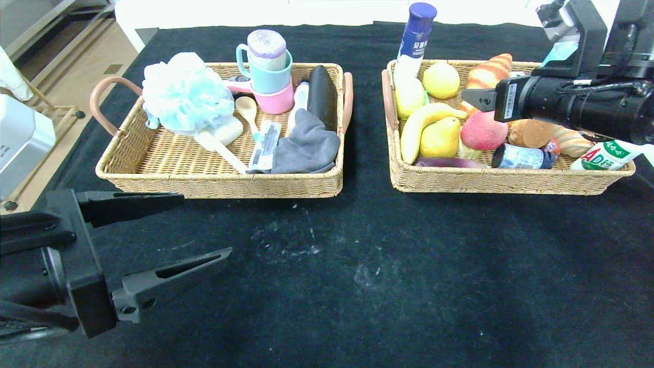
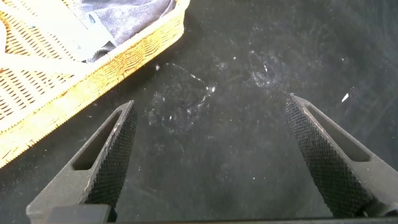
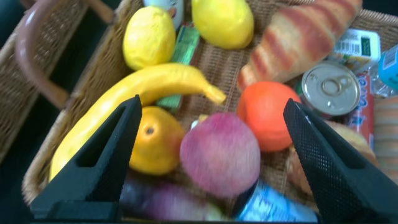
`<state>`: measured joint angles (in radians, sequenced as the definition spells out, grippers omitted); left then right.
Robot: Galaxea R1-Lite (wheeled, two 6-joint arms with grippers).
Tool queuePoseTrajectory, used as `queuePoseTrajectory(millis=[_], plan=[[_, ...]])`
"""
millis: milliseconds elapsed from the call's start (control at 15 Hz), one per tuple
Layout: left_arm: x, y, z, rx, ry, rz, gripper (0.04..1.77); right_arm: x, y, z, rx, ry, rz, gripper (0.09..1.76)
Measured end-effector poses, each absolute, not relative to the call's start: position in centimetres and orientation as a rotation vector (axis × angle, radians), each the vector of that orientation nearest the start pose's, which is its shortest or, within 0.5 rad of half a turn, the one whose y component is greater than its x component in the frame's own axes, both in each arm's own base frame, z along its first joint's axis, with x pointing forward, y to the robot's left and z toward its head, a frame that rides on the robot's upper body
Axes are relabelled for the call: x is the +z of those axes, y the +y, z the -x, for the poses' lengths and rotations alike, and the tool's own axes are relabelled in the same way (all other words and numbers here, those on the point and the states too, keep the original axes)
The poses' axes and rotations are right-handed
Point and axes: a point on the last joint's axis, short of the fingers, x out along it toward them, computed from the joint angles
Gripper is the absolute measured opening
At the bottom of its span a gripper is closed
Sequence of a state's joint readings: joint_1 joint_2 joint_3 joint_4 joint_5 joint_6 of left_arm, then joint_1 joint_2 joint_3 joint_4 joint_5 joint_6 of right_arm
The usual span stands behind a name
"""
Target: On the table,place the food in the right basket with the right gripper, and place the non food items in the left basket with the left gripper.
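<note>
the black surface [image 1: 357, 266] carries nothing loose in view, only scuff marks, so the sorting looks close to done. the left basket [image 1: 214, 184] holds the non-food: the blue bath pouf [image 1: 185, 92] in its far left corner and the slim compass case [image 1: 265, 144] lying flat near the middle, beside a grey cloth [image 1: 306, 148]. the right basket [image 1: 490, 180] holds the food: banana [image 1: 416, 128] curving along the left side, pear [image 1: 440, 137] touching it, peach [image 1: 483, 130] just beside the pear, and the small jar [image 1: 521, 156] on its side against the front wall.

the right tool [image 3: 211, 158] hangs over the right basket with its fingers spread wide and nothing between them; the peach sits right under the gap. the left tool [image 1: 168, 232] waits well above the bare surface in front of the left basket, also wide and empty.

the risk now is in pulling out: the right fingers are close above the crowded fruit, so a low or sideways exit could clip the peach or banana, or catch the basket wall and drag it.
</note>
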<state>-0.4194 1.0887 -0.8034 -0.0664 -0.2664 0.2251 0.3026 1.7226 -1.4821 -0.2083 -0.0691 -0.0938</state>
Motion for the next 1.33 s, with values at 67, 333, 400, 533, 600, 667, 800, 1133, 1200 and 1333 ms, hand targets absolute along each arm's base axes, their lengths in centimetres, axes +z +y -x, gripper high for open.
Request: queuePoseTrajectory(millis=[67, 333, 400, 533, 600, 667, 800, 1133, 1200, 1333], plan=[[26.8, -6.6, -13.3, -0.705, 0.142, -0.231, 1.72, 32.4, 9.6, -31.1, 0.255, 0.031, 0.101, 1.67], [27.0, -6.5, -13.0, -0.703, 0.129, -0.228, 1.72, 32.0, 8.8, -26.5, 0.312, 0.052, 0.105, 1.68], [27.0, -6.4, -12.9, -0.702, 0.127, -0.227, 1.72, 32.0, 8.6, -25.2, 0.321, 0.05, 0.105, 1.69], [27.1, -6.3, -12.7, -0.701, 0.119, -0.224, 1.72, 31.9, 8.1, -22.9, 0.332, 0.048, 0.104, 1.69], [27.2, -6.2, -12.5, -0.7, 0.115, -0.223, 1.72, 31.7, 7.7, -21.5, 0.337, 0.053, 0.106, 1.69], [27.3, -6.1, -12.3, -0.698, 0.108, -0.223, 1.72, 31.4, 7.2, -20.1, 0.342, 0.067, 0.108, 1.7], [27.6, -5.9, -11.8, -0.688, 0.091, -0.215, 1.72, 30.6, 6.2, -17.2, 0.351, 0.089, 0.112, 1.7], [27.2, -4.9, -10.0, -0.646, 0.095, -0.157, 1.72, 28.4, 3.6, -10.0, 0.346, 0.093, 0.111, 1.7], [27.0, -4.6, -9.5, -0.621, 0.089, -0.149, 1.72, 27.9, 3.0, -8.6, 0.338, 0.087, 0.109, 1.7], [26.8, -4.0, -8.3, -0.586, 0.068, -0.141, 1.72, 26.9, 1.9, -5.9, 0.312, 0.085, 0.106, 1.7]])
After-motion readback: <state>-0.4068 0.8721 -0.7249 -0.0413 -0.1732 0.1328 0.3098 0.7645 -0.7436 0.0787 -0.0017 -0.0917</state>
